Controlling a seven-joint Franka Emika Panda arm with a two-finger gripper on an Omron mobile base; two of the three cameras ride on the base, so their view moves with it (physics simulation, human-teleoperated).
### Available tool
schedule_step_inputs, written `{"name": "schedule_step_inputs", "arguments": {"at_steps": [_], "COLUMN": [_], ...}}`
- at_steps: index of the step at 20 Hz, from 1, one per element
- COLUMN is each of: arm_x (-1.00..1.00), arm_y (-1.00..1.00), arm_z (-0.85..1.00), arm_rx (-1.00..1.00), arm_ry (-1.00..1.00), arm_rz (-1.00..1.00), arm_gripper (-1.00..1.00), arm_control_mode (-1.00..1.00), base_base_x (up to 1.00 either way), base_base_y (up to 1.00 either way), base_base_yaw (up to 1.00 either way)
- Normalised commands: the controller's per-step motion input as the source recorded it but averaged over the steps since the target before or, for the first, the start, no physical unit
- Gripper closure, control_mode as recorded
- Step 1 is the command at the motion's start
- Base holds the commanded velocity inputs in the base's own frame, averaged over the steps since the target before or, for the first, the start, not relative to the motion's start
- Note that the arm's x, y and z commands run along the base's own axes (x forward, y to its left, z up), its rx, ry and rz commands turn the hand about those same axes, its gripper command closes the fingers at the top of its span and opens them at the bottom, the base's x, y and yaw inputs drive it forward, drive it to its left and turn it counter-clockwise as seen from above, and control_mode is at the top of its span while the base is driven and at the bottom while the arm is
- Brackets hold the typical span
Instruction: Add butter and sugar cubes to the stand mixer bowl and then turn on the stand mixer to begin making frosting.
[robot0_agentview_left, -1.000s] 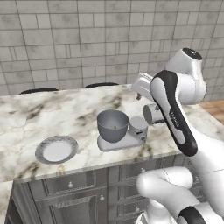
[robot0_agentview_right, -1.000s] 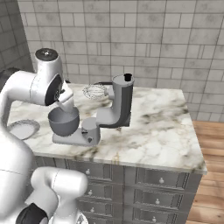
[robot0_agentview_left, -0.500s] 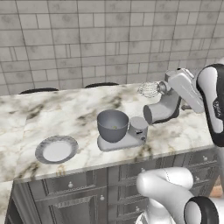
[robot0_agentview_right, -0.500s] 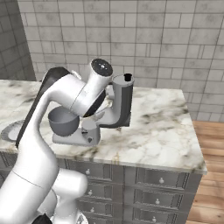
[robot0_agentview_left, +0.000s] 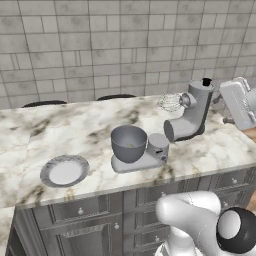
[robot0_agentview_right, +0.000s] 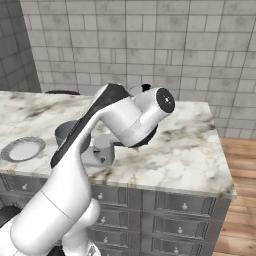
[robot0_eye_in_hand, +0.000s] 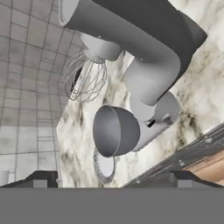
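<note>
Left base view: the grey stand mixer (robot0_agentview_left: 187, 112) with tilted-back dark-grey head and wire whisk (robot0_agentview_left: 171, 103) stands on the white-and-brown marble counter (robot0_agentview_left: 80, 125). Its deep round grey metal bowl (robot0_agentview_left: 128, 143) sits on the light-grey flat base (robot0_agentview_left: 150, 155), at about 7 o'clock from the head. A flat round grey plate (robot0_agentview_left: 64, 171) lies well apart at 9 o'clock from the bowl. A speck of pale colour shows inside the bowl; what it is cannot be told. The white hand of the arm sits at 3 o'clock from the mixer head, near its black end knob (robot0_agentview_left: 206, 82).

Right base view: the white arm covers most of the mixer; the bowl (robot0_agentview_right: 67, 132) peeks out at 9 o'clock from the arm, the plate (robot0_agentview_right: 22, 149) further the same way.

Hand view: the two dark finger tips of the gripper (robot0_eye_in_hand: 110, 179) stand wide apart with nothing between them. The mixer (robot0_eye_in_hand: 144, 61) is above, the whisk (robot0_eye_in_hand: 85, 78) at 10 o'clock, the bowl (robot0_eye_in_hand: 114, 130) at centre, the plate (robot0_eye_in_hand: 104, 168) just below it.
</note>
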Motion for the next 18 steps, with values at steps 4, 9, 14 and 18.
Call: {"name": "schedule_step_inputs", "arguments": {"at_steps": [4,9,14,18], "arm_x": [0.11,0.19,0.39,0.40], "arm_y": [-0.69,-0.48,-0.28,-0.21], "arm_z": [0.07,0.11,0.09,0.02], "arm_rx": [0.15,0.14,0.19,0.18], "arm_ry": [-0.09,-0.08,-0.07,-0.03], "arm_rz": [-0.01,0.00,0.00,0.00], "arm_gripper": [-1.00,-1.00,-1.00,-1.00], "arm_control_mode": [-1.00,-1.00,-1.00,-1.00], "base_base_x": [0.00,0.00,0.00,0.00], "base_base_y": [0.00,0.00,0.00,0.00], "base_base_yaw": [0.00,0.00,0.00,0.00]}}
